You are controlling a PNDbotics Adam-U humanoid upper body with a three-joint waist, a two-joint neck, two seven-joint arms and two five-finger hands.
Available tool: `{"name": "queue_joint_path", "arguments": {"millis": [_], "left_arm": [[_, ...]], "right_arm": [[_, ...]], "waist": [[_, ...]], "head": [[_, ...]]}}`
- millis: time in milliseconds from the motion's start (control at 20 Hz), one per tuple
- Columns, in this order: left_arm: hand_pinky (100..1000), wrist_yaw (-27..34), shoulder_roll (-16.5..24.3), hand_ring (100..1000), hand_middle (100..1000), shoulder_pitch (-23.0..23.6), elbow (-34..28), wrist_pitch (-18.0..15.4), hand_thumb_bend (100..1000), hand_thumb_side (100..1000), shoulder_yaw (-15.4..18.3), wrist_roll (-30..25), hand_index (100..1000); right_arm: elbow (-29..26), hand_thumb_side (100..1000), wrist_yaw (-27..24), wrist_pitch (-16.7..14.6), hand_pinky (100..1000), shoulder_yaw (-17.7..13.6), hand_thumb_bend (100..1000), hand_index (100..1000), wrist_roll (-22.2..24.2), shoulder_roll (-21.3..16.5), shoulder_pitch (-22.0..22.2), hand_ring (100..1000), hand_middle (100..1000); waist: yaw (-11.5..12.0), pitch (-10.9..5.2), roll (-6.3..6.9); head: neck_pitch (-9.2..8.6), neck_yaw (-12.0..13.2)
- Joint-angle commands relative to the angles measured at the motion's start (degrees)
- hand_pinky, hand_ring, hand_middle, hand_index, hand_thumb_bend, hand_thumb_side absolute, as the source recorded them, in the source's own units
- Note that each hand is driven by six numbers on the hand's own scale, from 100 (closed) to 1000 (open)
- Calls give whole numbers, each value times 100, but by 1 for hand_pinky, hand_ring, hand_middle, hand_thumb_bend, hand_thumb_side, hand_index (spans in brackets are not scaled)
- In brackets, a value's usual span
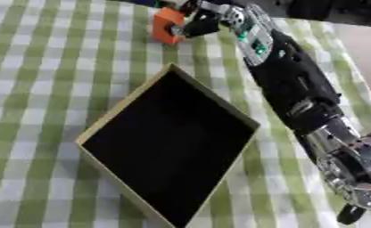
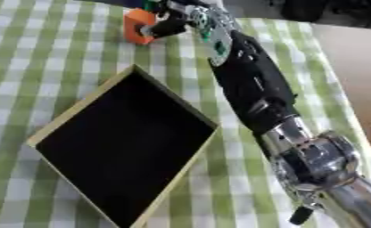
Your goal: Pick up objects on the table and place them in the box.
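Right hand (image 1: 195, 20) at the tabletop's far edge: fingers partly cut off by the picture's top, grip unclear | orange object (image 1: 166, 25): right side hidden behind the hand, shape blurred | box (image 1: 126, 104): near corner cut off by the picture's bottom edge

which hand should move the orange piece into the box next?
Right. The right hand is already stretched across to the orange object beyond the box's far corner, its fingers at it. The left hand shows in neither view. The box interior looks empty and lies just nearer than the object.
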Motion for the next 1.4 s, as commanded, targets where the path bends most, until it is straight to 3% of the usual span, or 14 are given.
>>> {"name": "queue_joint_path", "arguments": {"millis": [50,600,850,1150,1400], "left_arm": [[793,-41,55,714,774,-65,-91,-4,431,657,41,-24,730],[794,-43,28,714,774,-82,-91,-4,427,660,54,-79,727],[795,-51,21,714,775,-63,-91,21,425,662,70,-105,727],[795,-50,32,716,775,2,-91,53,428,657,81,-128,728],[795,-42,49,718,775,76,-91,80,431,651,87,-148,730]], "right_arm": [[-71,680,-119,26,807,-3,322,893,-22,-123,-88,822,799],[-98,566,-232,-65,773,69,209,821,-3,-103,-35,792,699],[-160,558,-378,-113,758,105,129,779,1,-110,-23,766,651],[-441,538,-632,-124,750,198,100,772,-73,-189,-54,743,641],[-783,532,-883,-153,750,260,100,767,-140,-301,-15,723,634]], "waist": [[22,-120,40],[79,-111,6],[77,-153,3],[-3,-355,45],[-111,-617,107]], "head": [[-64,-8],[-84,-28],[-39,-29],[135,-42],[305,35]]}}
